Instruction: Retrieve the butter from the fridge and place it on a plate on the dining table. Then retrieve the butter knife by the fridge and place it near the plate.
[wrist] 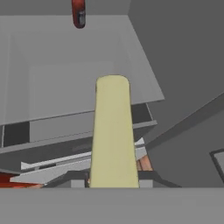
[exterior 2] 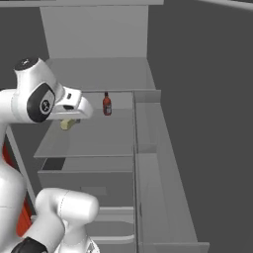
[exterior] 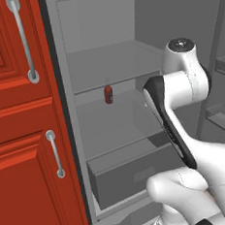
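The fridge (exterior: 110, 61) stands open before me, its grey shelves (exterior 2: 94, 141) bare except for a small dark-red bottle (exterior: 108, 94). My gripper (wrist: 113, 180) is shut on the butter (wrist: 113, 131), a pale-yellow stick that runs straight out from between the two dark fingertips. From the right base view the butter (exterior 2: 67, 123) peeks out under the hand, with the gripper (exterior 2: 69, 120) above the left part of the middle shelf. The plate, dining table and butter knife are out of view.
The red bottle (exterior 2: 106, 104) stands upright further back on the shelf (wrist: 65, 57), apart from the butter. A grey drawer (exterior: 132, 173) sits below. The fridge door (exterior 2: 163, 178) with its racks hangs open on the right. Red cabinets (exterior: 17, 118) flank the fridge's left.
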